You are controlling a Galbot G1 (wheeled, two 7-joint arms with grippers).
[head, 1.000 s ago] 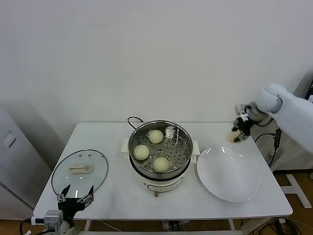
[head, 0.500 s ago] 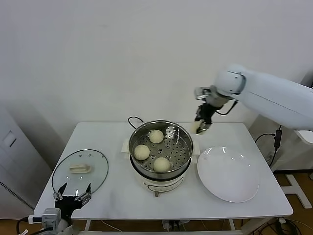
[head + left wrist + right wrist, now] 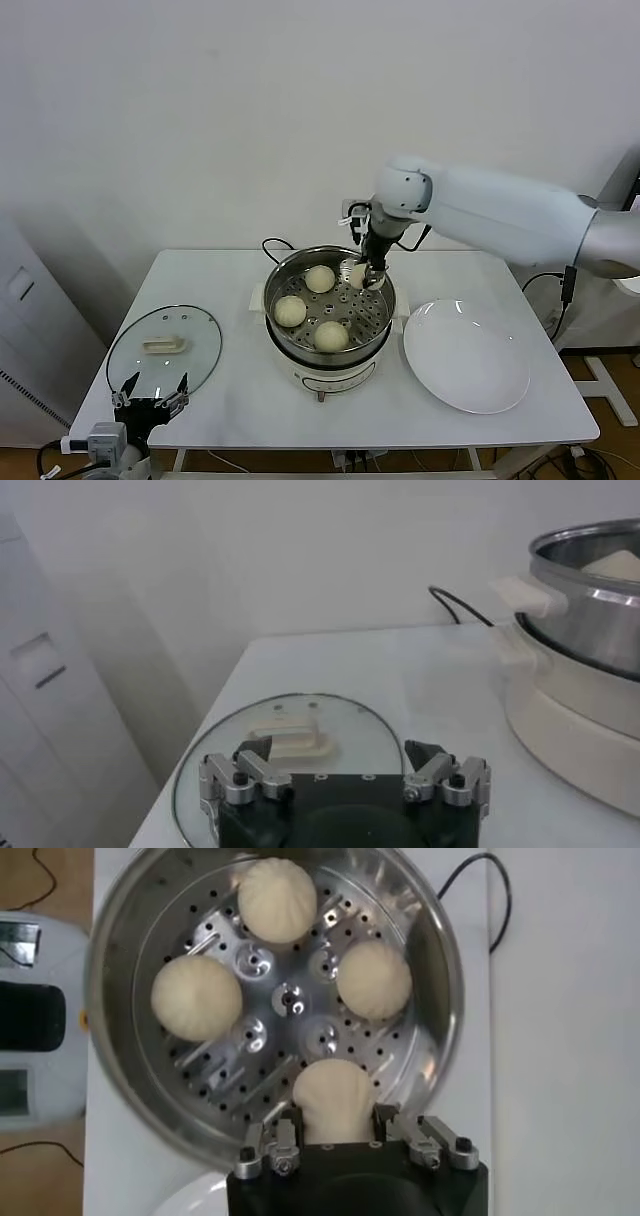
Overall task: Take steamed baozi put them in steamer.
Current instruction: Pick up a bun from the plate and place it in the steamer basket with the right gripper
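- Baozi: three smooth, cream-white dough domes (image 3: 319, 279) (image 3: 289, 311) (image 3: 330, 336) lie on the perforated floor of the steamer (image 3: 378, 311), spaced apart from one another; faint pleats show on their tops in the right wrist view.
- Fourth bun (image 3: 334, 1099), same pale matte dough, is clamped between the fingers of the right gripper (image 3: 363, 275), which hangs over the far right part of the basket, just above its rim.
- Steamer is a round, shiny stainless-steel basket with rows of punched holes and a few raised bosses in its base; it sits on a white pot base (image 3: 320, 376) with a black cord (image 3: 272, 246) looping behind.
- Flat round white plate (image 3: 466, 355) lies just right of the pot, glossy and bare.
- Round glass lid (image 3: 164, 345) with a cream handle rests flat near the table's left end.
- Left gripper (image 3: 152, 400) hangs at the table's near left edge, fingers spread wide, holding nothing, just in front of the lid.
- White matte table (image 3: 230, 395) stands against a plain pale wall; a grey cabinet (image 3: 30, 330) stands at left.
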